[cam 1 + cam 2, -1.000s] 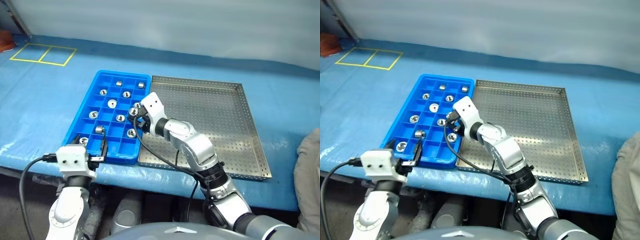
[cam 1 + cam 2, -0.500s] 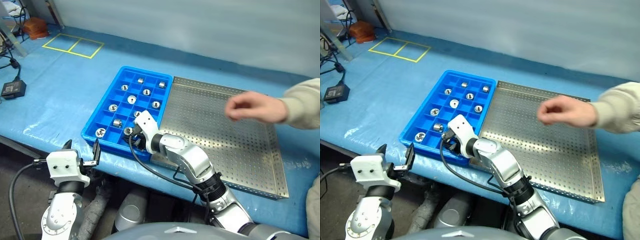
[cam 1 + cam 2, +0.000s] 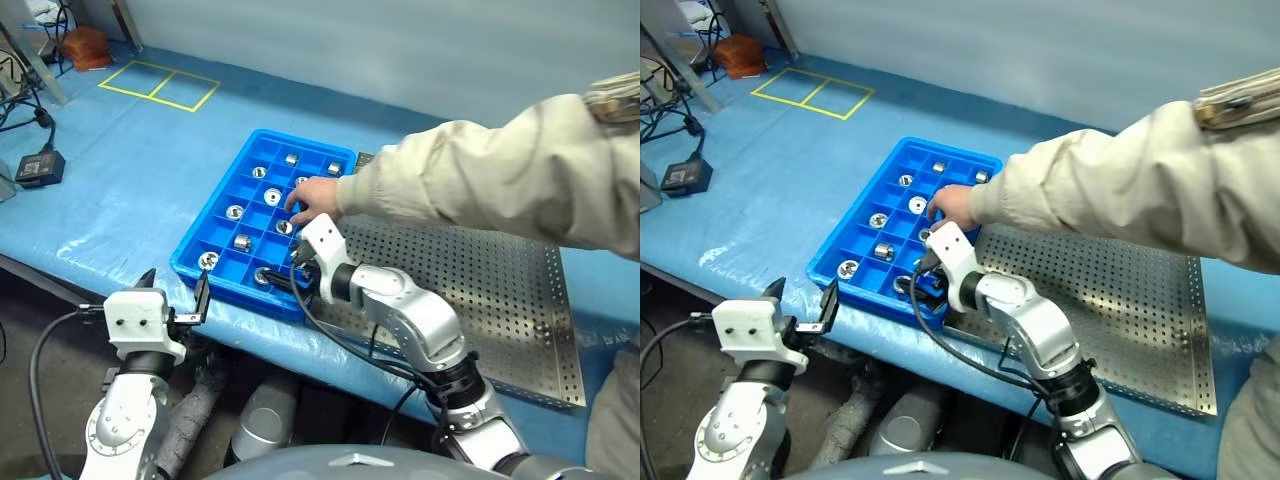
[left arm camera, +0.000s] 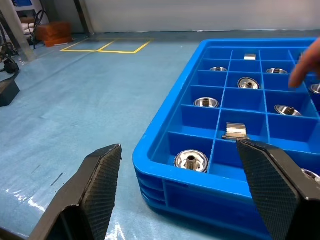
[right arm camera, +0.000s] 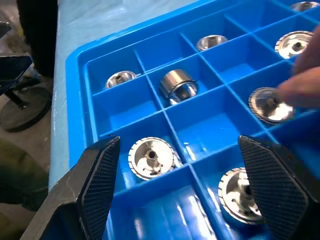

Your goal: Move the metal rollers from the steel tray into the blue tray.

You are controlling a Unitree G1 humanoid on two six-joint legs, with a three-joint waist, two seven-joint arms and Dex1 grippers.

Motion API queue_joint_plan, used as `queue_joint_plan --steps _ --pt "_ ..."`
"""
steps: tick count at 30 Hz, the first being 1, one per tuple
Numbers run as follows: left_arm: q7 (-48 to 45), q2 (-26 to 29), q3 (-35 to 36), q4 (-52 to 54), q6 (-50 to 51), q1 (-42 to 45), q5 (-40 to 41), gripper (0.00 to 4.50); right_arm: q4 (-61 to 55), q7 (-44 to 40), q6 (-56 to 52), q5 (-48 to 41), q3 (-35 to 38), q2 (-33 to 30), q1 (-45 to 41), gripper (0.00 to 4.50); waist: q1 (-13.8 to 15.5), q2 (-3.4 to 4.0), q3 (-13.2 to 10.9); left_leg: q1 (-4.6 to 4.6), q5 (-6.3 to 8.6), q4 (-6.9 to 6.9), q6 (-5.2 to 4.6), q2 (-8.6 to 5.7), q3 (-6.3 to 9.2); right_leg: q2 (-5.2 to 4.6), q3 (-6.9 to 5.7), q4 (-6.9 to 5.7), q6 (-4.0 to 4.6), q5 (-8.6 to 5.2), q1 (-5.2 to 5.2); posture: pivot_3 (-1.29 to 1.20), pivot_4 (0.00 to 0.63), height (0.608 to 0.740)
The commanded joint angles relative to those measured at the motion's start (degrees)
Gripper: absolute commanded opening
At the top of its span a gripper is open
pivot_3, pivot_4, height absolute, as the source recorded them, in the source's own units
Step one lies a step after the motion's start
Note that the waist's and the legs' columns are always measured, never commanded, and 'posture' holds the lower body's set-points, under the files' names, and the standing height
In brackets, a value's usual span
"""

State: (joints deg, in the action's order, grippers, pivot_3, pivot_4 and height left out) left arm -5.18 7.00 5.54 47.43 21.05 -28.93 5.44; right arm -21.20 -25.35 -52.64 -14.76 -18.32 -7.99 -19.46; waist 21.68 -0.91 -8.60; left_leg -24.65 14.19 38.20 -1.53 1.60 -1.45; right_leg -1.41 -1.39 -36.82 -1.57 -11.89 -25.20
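My right gripper (image 5: 177, 187) stands wide open with nothing between its fingers, poised low over the near end of the blue tray (image 3: 196, 246). Its wrist view looks straight into the compartments: metal rollers (image 5: 149, 157) sit singly in several cells, most with the hole facing up, one lying on its side (image 5: 178, 84). At that view's edge, a person's fingertips (image 5: 305, 90) touch another roller (image 5: 270, 104). From my head I see more of that person: a hand (image 3: 312, 198) and beige sleeve (image 3: 500, 180) reaching across the steel tray (image 3: 480, 290) into the blue tray's middle, just beyond my right gripper (image 3: 292, 278). The parts of the steel tray's perforated floor I can see hold no rollers.

My left gripper (image 4: 190, 195) is also open and empty, held level just off the blue tray's near corner above the blue table sheet (image 4: 75, 110). Its wrist view shows the tray's outer wall and the nearest roller (image 4: 191, 160).
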Motion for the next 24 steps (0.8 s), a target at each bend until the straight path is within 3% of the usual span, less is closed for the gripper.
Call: queue_joint_plan --steps 1,14,24 --pt "-0.8 0.8 -0.2 2.2 0.3 0.7 0.5 3.99 -5.4 -1.2 -1.3 -2.4 2.0 -2.3 1.5 3.96 -0.1 0.00 0.0 0.00 0.00 0.00 0.00 -0.01 0.02 0.00 -0.02 0.00 0.02 -0.01 0.01 0.42 0.150 0.740" --pt "-3.4 3.1 -1.1 0.8 2.8 4.4 1.0 3.99 -8.7 4.3 -2.9 -2.6 3.6 -3.4 4.7 3.96 -2.4 0.02 0.0 0.04 -0.02 0.07 0.03 -0.04 0.17 0.04 -0.21 -0.08 0.19 -0.09 0.12 0.34 0.150 0.740" --pt "-4.5 3.5 -1.6 0.7 3.7 5.6 1.1 3.99 -9.2 6.3 -2.6 -3.1 3.7 -2.7 5.8 3.96 -6.4 0.05 0.0 0.25 -0.02 0.28 0.03 0.02 0.37 0.02 -0.25 -0.05 0.33 -0.18 0.51 0.34 0.150 0.740"
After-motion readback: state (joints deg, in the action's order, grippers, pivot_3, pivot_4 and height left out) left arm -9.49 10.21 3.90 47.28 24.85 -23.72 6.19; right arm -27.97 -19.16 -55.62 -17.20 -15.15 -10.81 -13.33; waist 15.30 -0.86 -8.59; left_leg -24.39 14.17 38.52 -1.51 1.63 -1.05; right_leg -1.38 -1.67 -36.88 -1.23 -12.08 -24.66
